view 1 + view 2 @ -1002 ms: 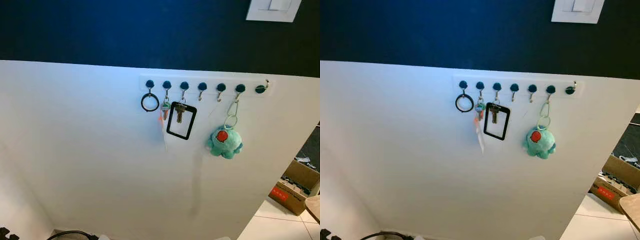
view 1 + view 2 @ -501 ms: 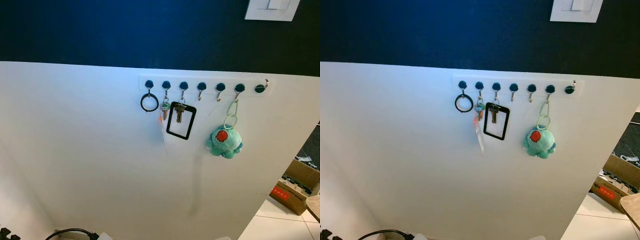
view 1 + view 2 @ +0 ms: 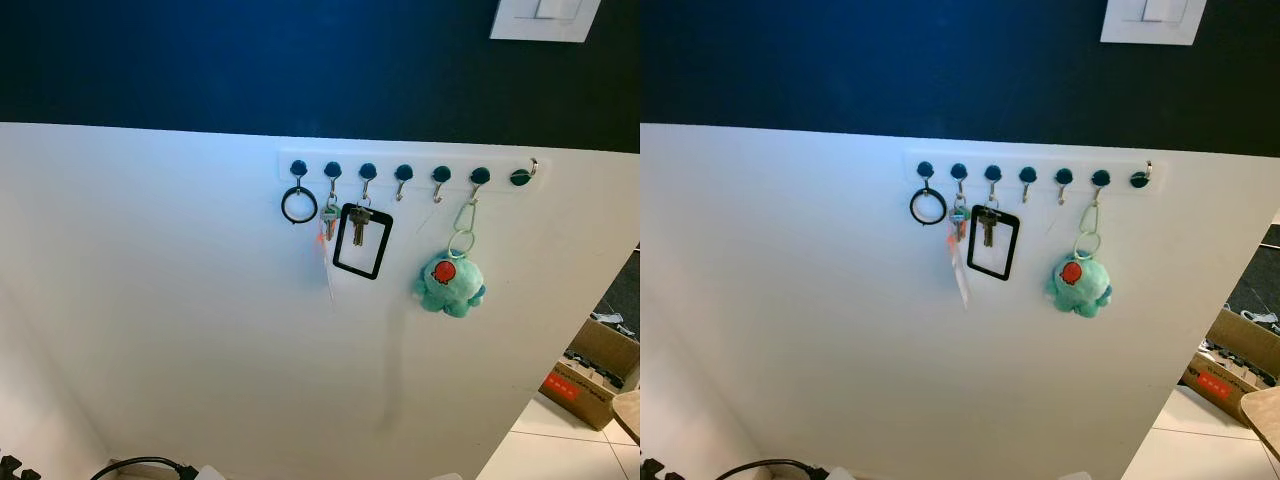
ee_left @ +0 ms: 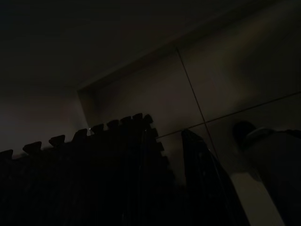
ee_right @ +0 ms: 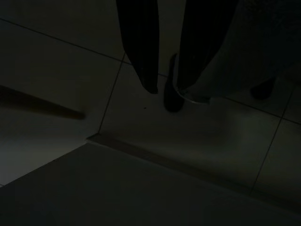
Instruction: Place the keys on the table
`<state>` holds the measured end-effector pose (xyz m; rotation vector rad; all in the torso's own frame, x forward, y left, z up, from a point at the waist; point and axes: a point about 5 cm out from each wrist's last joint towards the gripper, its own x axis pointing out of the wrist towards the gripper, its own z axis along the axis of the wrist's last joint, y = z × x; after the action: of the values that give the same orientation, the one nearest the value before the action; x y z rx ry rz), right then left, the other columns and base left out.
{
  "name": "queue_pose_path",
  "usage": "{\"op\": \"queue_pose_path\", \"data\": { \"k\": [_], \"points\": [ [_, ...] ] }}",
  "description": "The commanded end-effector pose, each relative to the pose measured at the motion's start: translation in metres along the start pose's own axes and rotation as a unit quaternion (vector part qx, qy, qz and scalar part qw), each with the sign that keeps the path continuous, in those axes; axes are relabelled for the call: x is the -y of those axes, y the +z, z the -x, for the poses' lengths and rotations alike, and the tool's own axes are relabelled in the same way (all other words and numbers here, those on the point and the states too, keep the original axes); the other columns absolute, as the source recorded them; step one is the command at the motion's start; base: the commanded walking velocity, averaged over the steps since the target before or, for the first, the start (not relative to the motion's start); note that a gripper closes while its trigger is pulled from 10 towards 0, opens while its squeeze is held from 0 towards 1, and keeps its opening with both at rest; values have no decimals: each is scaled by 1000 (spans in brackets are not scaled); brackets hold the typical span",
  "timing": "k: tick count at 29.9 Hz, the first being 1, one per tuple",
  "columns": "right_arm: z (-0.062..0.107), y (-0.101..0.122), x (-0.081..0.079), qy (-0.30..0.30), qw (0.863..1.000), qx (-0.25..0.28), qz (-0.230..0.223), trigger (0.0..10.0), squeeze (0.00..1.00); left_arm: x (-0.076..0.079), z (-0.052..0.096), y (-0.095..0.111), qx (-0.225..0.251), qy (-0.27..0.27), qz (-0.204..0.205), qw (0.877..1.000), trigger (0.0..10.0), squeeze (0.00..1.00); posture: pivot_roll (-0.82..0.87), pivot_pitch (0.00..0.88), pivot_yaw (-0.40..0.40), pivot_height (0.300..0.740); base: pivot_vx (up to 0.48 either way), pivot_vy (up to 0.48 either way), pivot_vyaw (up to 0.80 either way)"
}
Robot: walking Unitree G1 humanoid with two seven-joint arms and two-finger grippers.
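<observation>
A white hook rack (image 3: 410, 173) is fixed to the white lower wall. One key (image 3: 330, 222) with coloured tags hangs from its second hook. A second key (image 3: 359, 224) hangs from the third hook inside a black rectangular frame (image 3: 361, 243). The first hook holds a black ring (image 3: 299, 205). My right gripper (image 5: 165, 87) hangs low over the tiled floor, open and holding nothing. The left wrist view is very dark and looks onto a black puzzle-edged foam mat (image 4: 94, 165) and floor tiles.
A teal plush octopus (image 3: 449, 282) hangs by a carabiner from the sixth hook. A light switch plate (image 3: 545, 18) sits on the dark blue upper wall. A cardboard box (image 3: 590, 375) and a round wooden table edge (image 3: 628, 415) are low on the right. A black cable (image 3: 140, 466) lies bottom left.
The head view has shifted very slightly; the rack and the hanging things have not moved.
</observation>
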<state>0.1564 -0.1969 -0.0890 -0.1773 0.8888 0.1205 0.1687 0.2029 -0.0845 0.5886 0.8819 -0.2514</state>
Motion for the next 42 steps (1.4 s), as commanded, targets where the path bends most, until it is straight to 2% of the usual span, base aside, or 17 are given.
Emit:
{"op": "queue_pose_path", "data": {
  "k": [1, 22, 42],
  "points": [
    [0, -1, 0, -3, 1000, -4, -4, 10000, 0, 0, 1, -5, -9, -1, -2, 1000, 10000, 0, -43, 0, 0, 740, 0, 0, 0],
    [-1, 0, -1, -1, 1000, -5, 0, 10000, 0, -3, 1, -5, -10, 5, -9, 1000, 10000, 0, -38, 0, 0, 740, 0, 0, 0],
    [-1, 1, -1, 5, 1000, -6, -3, 10000, 0, -6, 0, -3, -8, 11, 2, 1000, 10000, 0, -28, 0, -7, 740, 0, 0, 0]
  ]
}}
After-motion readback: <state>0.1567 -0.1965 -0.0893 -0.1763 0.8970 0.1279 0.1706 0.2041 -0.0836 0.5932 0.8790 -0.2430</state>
